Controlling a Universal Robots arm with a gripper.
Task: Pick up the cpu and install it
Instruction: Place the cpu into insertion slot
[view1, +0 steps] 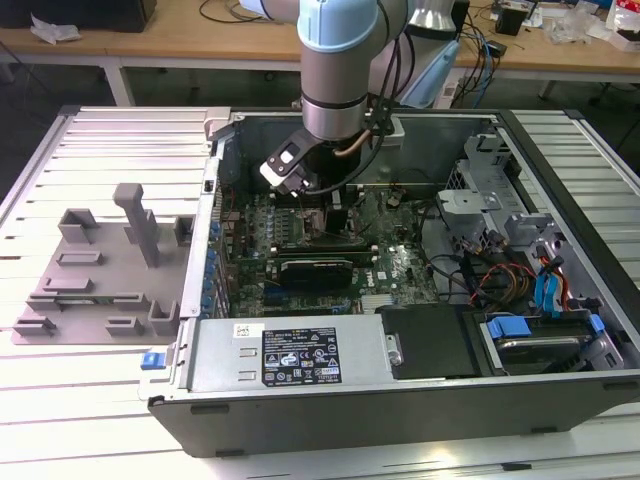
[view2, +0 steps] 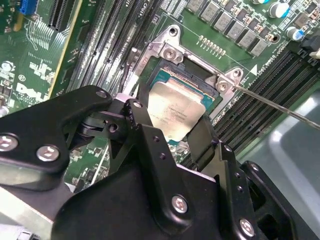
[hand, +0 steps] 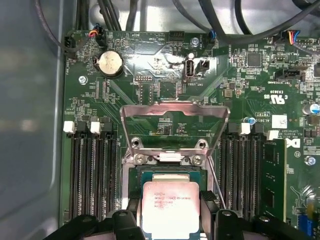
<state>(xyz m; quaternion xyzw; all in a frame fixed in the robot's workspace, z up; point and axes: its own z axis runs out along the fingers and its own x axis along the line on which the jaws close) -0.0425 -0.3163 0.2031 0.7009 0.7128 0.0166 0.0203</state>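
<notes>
The tool (view2: 170, 122) seems to hold the cpu (hand: 170, 207) tight between its fingers, just over the open socket (hand: 165, 173). Tiny print marks its top.

The exterior view looks down from high up, on the near side of the open computer case (view1: 420, 390). It sees the whole case, and the arm (view1: 340, 70) reaches in from the far side. The first wrist view looks straight down at the motherboard (hand: 150, 85) from close by. The second wrist view is closer still and looks slantwise past the gripper (view2: 170, 125). Both wrist views share the cpu (hand: 170, 207) (view2: 175, 112) and the socket (hand: 165, 173) (view2: 170, 80).
</notes>
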